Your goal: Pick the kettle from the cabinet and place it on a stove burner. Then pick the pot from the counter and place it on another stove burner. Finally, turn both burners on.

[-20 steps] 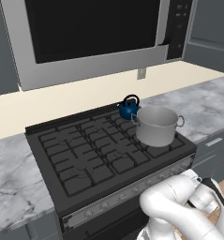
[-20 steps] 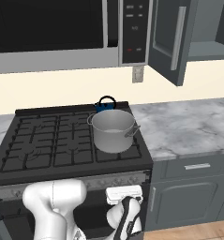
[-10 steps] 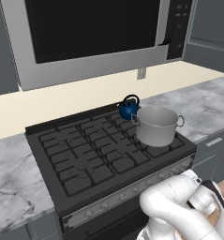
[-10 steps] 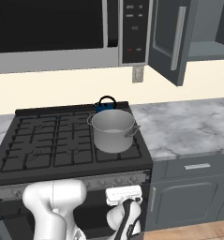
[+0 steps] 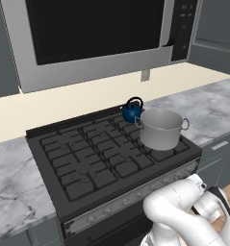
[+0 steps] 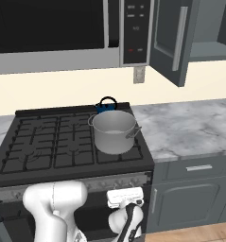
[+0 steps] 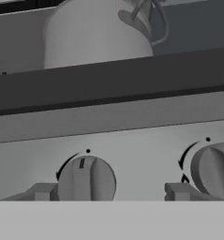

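The white arm (image 6: 55, 203) folds low in front of the base, its elbow bent and its forearm dropping downward. The wrist (image 5: 210, 211) turns forward, level with the front of the stove. The end effector (image 7: 104, 191) points straight ahead, its two fingertips (image 7: 43, 191) spread well apart, with a stove knob between them.

Kettle (image 5: 132, 112) and pot (image 5: 160, 128) on stove (image 5: 87, 163)
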